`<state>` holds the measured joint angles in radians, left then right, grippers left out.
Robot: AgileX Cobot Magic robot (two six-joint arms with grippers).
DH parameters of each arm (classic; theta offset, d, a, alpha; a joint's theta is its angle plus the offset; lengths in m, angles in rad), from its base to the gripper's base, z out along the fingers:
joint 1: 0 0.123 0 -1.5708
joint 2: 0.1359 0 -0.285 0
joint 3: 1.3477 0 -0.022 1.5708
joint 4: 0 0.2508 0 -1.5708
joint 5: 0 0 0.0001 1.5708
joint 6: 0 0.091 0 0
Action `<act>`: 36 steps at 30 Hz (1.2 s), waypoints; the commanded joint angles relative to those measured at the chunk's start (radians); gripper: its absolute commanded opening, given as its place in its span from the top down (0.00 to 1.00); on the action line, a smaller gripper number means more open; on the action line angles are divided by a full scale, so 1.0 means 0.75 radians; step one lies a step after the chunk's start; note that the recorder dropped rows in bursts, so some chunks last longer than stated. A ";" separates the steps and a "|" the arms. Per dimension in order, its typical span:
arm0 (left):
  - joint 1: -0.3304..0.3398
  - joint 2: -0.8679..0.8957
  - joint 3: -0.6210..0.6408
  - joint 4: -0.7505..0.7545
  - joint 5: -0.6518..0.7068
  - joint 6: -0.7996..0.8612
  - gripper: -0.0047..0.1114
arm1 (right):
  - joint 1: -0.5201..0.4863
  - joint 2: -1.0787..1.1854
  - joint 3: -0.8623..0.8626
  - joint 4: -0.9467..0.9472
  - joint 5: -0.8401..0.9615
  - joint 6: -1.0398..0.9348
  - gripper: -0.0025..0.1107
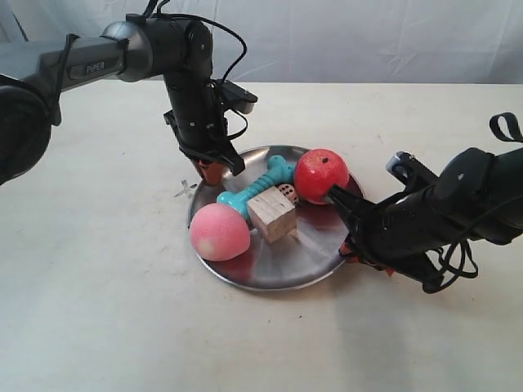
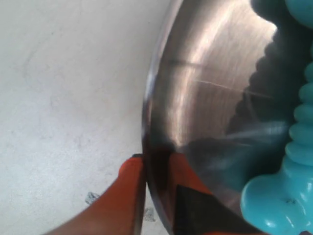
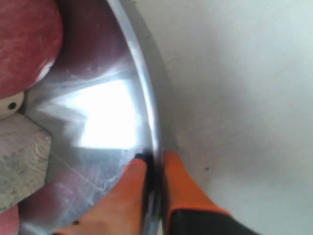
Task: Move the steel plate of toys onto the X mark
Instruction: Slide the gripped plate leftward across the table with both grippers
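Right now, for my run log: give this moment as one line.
left end effector: shut on plate rim; right end effector: same; plate: beside X, not on it; toys: on plate

SURFACE: table (image 1: pixel 98 294), flat, matte off-white, faint smudges | ON IT: steel plate (image 1: pixel 302 253), round, shiny, low rim, near mid-table; full contact with the top cannot be confirmed | MARKING: X mark (image 1: pixel 183 189), small thin dark cross drawn on the top, just beside the plate's rim at the exterior view's left, uncovered
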<state>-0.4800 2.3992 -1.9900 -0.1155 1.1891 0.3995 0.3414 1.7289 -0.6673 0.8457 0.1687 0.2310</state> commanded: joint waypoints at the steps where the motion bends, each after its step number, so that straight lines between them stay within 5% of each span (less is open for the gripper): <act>1: -0.040 -0.043 0.014 -0.125 0.043 0.024 0.96 | 0.011 -0.039 -0.024 -0.008 -0.039 -0.029 0.99; 36: -0.011 -0.183 0.118 -0.030 0.043 -0.034 0.96 | 0.011 -0.040 -0.137 -0.014 0.051 -0.040 0.99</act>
<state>-0.4695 2.2802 -1.9029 -0.0471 1.1953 0.3533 0.3472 1.7105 -0.7189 0.8271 0.2274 0.2115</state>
